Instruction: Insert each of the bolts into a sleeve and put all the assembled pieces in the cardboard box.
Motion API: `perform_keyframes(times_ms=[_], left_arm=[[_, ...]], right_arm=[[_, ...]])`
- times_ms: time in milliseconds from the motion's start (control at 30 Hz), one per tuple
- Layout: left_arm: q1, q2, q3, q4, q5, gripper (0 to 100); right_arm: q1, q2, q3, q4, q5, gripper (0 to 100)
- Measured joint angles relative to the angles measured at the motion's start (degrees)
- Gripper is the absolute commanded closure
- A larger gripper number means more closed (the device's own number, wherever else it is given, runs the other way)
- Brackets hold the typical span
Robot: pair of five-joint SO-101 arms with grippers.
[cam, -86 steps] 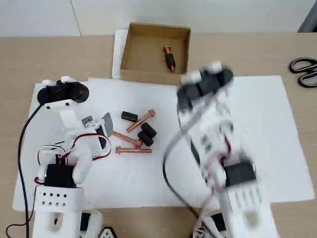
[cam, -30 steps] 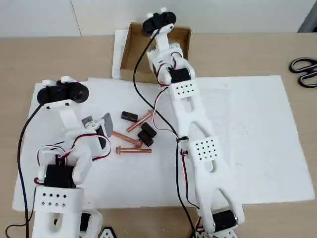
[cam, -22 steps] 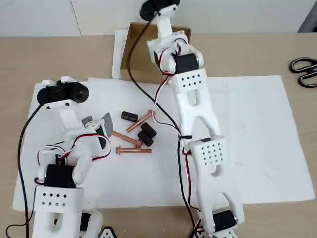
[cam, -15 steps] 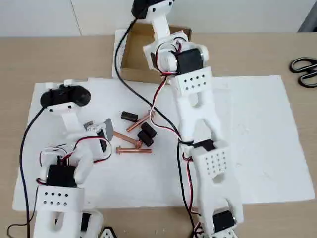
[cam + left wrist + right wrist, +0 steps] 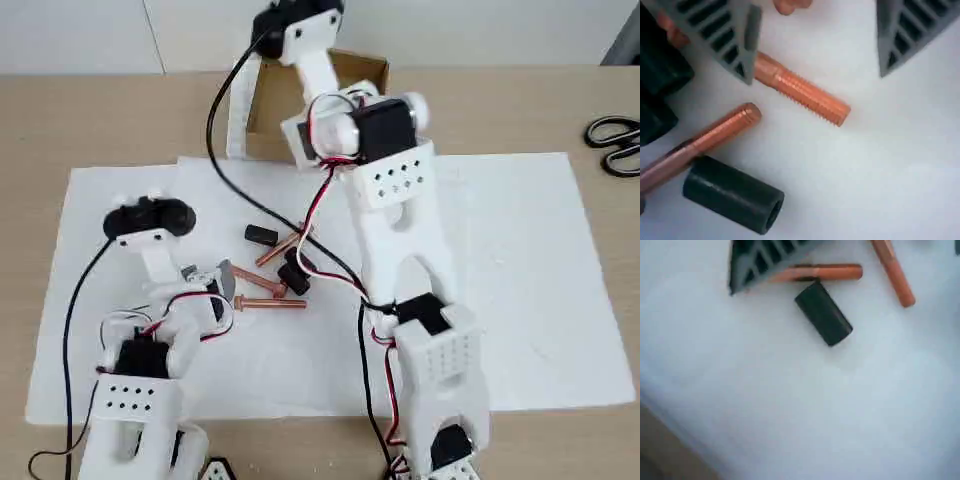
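Your left gripper (image 5: 815, 75) is spread wide, straddling a copper bolt (image 5: 802, 95) on the white sheet (image 5: 890, 165), with a black sleeve (image 5: 732, 195) near. Your right gripper (image 5: 845, 255) is released, over a second sleeve (image 5: 823, 313).

- Left arm (image 5: 140, 350) folded low; left gripper (image 5: 812, 70) points down, its 2 fingers (image 5: 720, 35) wide apart.
- Right arm (image 5: 400, 200) stretched far forward, wrist raised.
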Motion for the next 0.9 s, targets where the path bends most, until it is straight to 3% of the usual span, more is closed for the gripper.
perform_keyframes(times_ms=[233, 567, 900], left_arm=[[0.0, 0.0, 6.07, -10.29, 0.0, 84], [0.0, 0.0, 6.15, -10.9, 0.0, 84], [0.0, 0.0, 6.15, -10.9, 0.0, 84]], right_arm=[[-0.53, -9.49, 16.97, 0.0, 0.0, 80.8], [-0.62, -10.37, 32.26, 0.0, 0.0, 80.5], [-2.46, -0.44, 33.14, -3.43, 0.0, 80.5]])
